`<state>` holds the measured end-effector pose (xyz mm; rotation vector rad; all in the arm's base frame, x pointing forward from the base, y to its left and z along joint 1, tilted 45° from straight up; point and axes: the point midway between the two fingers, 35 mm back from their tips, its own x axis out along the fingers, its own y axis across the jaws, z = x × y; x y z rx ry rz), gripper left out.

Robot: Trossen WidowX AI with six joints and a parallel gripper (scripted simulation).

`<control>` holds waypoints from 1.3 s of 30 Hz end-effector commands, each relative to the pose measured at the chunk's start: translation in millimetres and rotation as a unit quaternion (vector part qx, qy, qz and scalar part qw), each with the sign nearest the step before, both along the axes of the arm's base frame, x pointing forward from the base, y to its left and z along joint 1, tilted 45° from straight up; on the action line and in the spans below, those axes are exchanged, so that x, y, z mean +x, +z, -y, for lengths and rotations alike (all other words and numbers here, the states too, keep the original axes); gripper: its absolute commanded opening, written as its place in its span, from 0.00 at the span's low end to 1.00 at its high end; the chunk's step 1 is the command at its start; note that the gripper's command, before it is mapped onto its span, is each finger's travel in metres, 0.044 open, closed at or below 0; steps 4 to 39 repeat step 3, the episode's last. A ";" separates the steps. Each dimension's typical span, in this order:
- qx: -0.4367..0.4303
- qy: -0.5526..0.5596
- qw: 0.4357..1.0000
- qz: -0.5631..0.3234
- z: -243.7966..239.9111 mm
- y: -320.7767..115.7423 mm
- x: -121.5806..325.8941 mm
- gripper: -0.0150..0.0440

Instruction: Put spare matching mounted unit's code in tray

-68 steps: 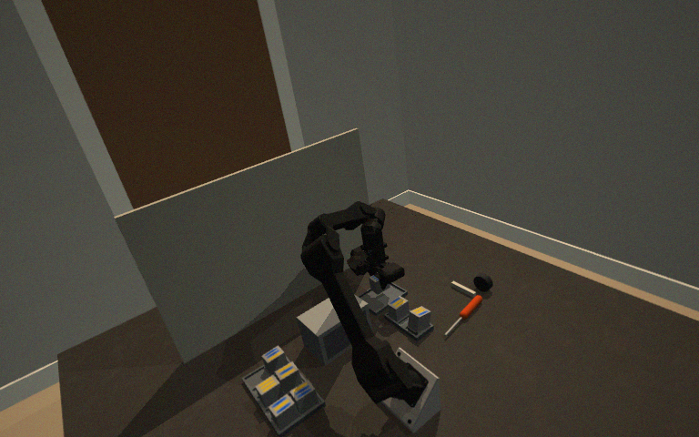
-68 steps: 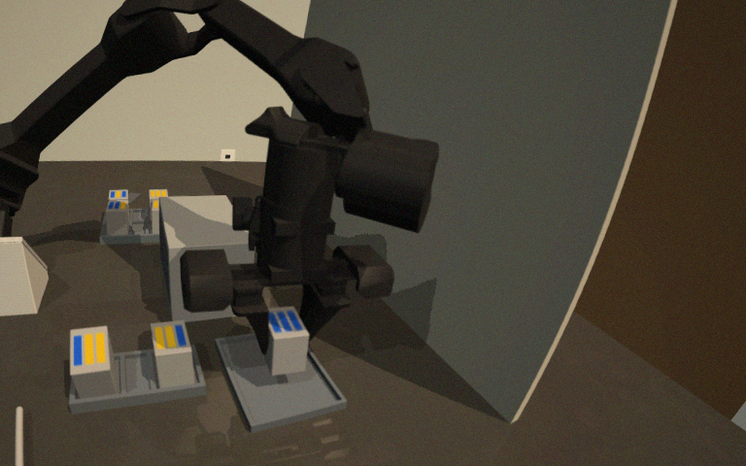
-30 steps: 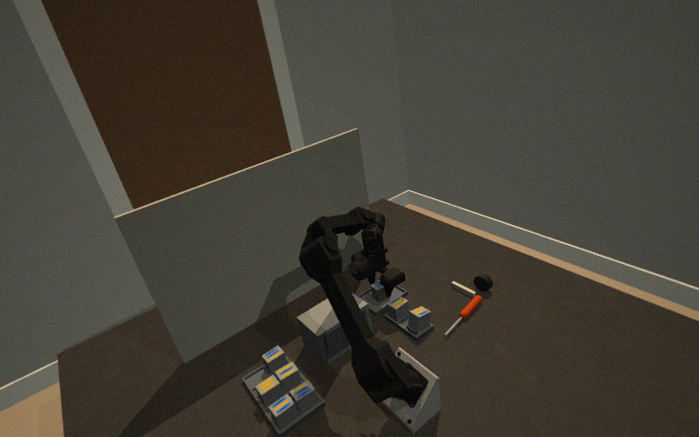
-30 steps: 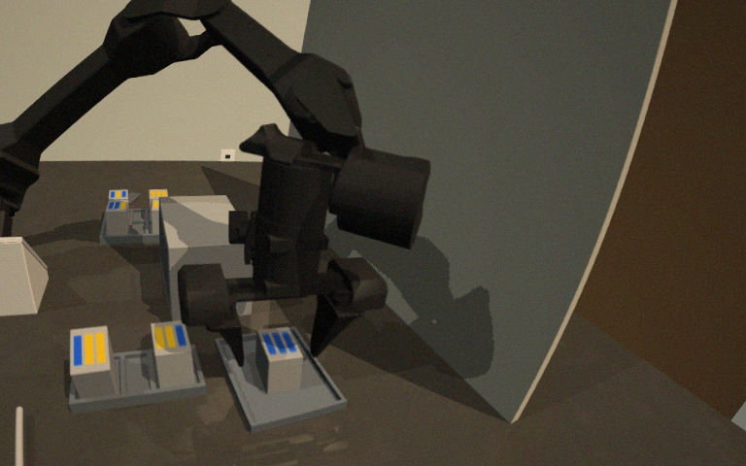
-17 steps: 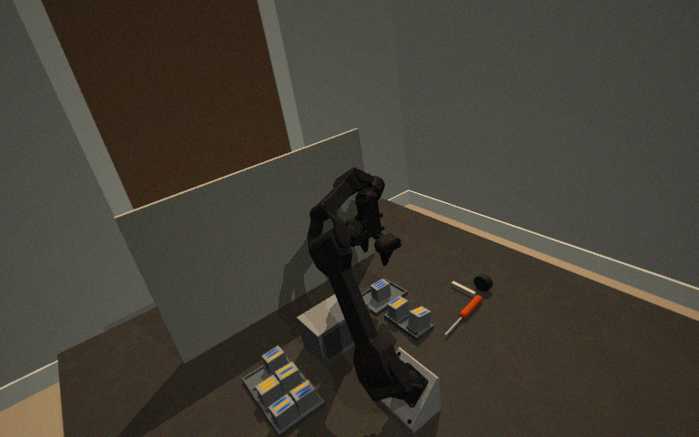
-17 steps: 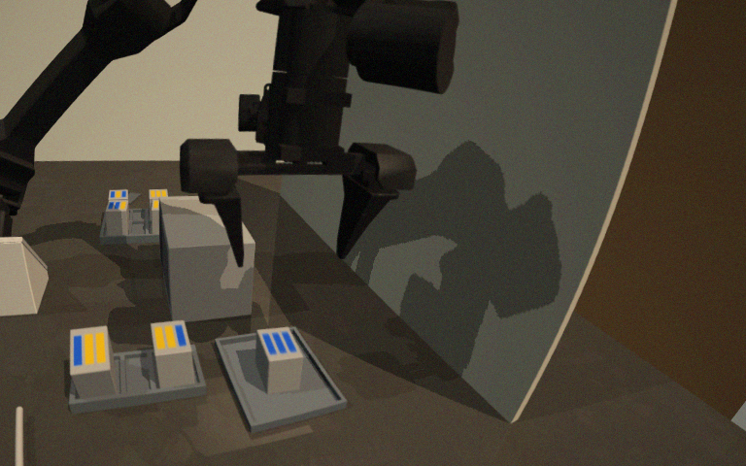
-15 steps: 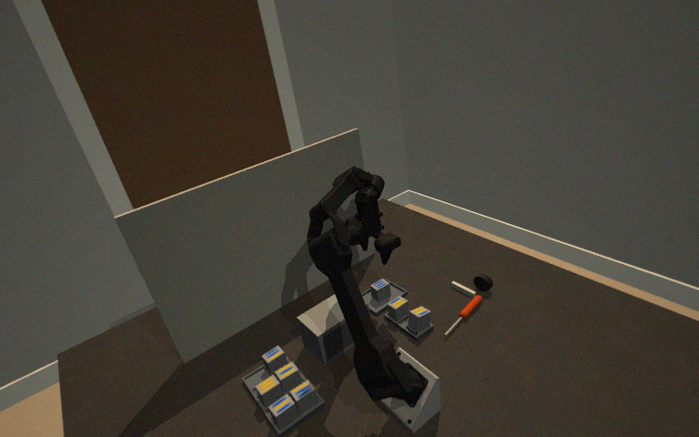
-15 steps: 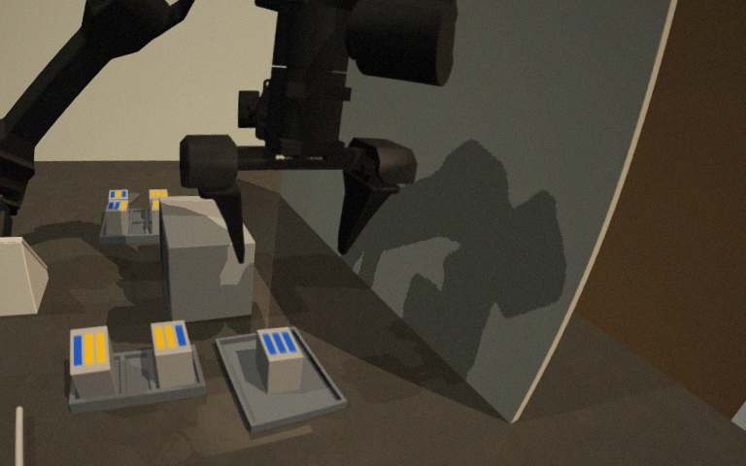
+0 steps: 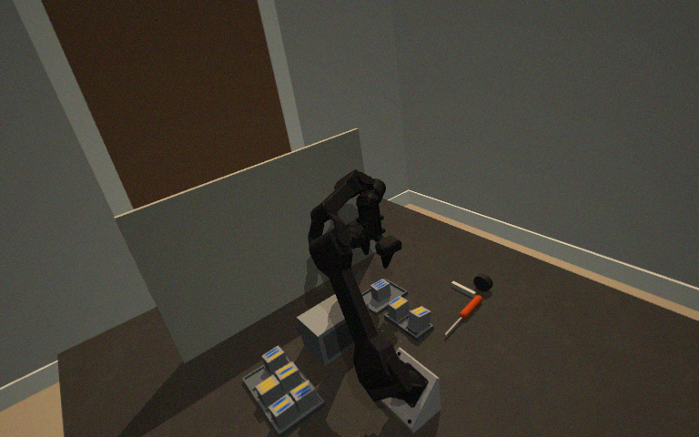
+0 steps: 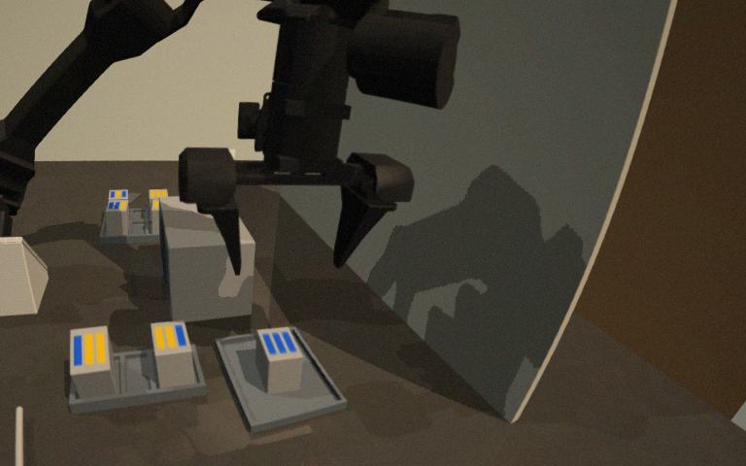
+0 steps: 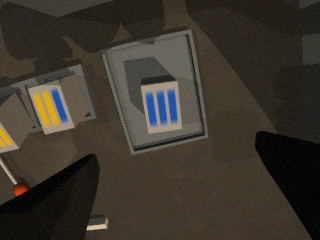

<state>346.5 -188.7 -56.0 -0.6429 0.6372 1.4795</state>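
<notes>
A grey block with three blue stripes stands upright in the grey tray. My gripper is open and empty, well above the tray, with its fingers pointing down. A small rack beside the tray holds a yellow-yellow-blue block and a blue-yellow-yellow block. A large grey box stands behind them. No mounted unit or printed back shows clearly.
A larger rack with several striped blocks stands beyond the box. A tall grey panel stands along the far side of the tray and box. An orange-handled screwdriver, a white bar and a black disc lie on the table.
</notes>
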 end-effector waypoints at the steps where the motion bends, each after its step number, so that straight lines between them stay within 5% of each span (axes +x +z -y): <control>1: 0.000 0.000 1.000 -0.001 -0.6 -0.2 0.3 1.00; 39: 0.000 0.000 1.000 -0.001 -0.6 -0.2 0.3 1.00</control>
